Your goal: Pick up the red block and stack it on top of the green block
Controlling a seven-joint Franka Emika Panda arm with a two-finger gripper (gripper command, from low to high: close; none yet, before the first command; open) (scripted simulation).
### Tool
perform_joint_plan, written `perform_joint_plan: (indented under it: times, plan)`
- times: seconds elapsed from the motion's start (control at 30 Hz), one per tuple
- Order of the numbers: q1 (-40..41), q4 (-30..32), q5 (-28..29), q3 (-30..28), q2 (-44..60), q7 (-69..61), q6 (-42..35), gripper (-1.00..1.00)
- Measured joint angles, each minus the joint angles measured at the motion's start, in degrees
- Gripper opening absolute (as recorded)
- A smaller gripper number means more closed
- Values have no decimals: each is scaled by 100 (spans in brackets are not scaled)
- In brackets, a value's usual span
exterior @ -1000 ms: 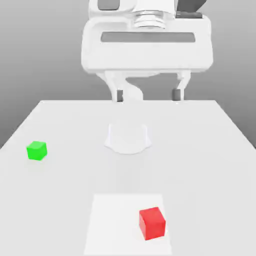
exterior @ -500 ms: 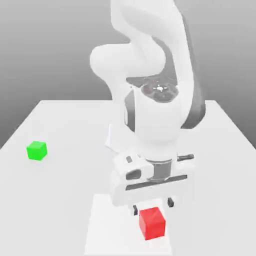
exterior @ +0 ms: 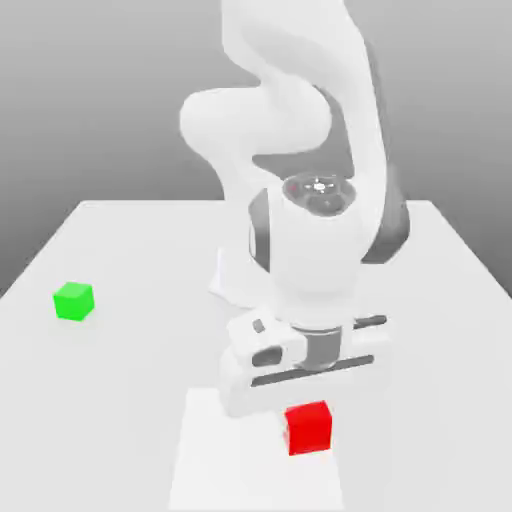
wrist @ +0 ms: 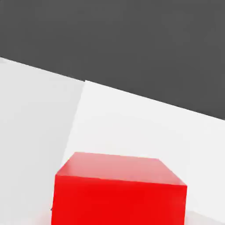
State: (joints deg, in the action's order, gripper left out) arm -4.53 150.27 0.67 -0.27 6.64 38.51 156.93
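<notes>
White table (exterior: 110, 400): tool (exterior: 300, 405) shut over red block (exterior: 309, 428); green block (exterior: 74, 301) well apart.

The red block (exterior: 309, 428) and green block (exterior: 74, 300) look like smooth, plain plastic, the white table (exterior: 100, 400) is matt and even, and the arm (exterior: 300, 150) has a smooth, softly glossy white shell.

One small bright red cube with smooth plain faces (exterior: 309, 427), the red block, sits on the pale surface (exterior: 430, 330). One small bright green cube of like size (exterior: 74, 301), the green block, is there too. One white arm (exterior: 300, 230) stands over them, two blocks in all.
</notes>
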Motion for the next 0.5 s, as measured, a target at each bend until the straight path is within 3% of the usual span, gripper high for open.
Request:
perform_joint_plan:
  times: [0.5]
  plan:
    - [2820, 763, 567, -1486, -1030, 2249, -232, -100]
